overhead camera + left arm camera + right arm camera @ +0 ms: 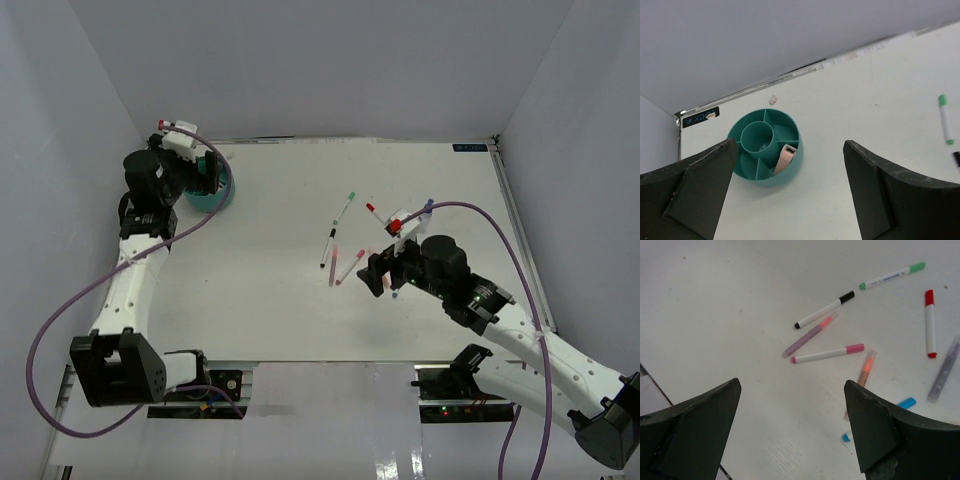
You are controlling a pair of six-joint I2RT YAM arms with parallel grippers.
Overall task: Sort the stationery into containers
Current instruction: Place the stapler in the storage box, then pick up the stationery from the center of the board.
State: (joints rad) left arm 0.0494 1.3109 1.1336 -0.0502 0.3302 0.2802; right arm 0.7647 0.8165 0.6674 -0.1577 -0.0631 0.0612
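Hovering the left claw (790, 147) above the teal organizer (771, 181) at the far left of the table (270, 310), fingers spread wide, gripping nothing. Noting a pink stapler-like piece (785, 158) leaning in one outer compartment. Holding the right claw (791, 385) equally wide and empty above loose markers right of centre: green-capped (892, 275), black-capped (824, 310), pink-capped (827, 354), red-capped (929, 322), all lying flat, touching neither finger. Seeing a blue-capped one (905, 403) partly hiding behind one finger.

a white table (270, 300) boxed in by pale walls (330, 60), a small blue label (468, 148) at its far edge.
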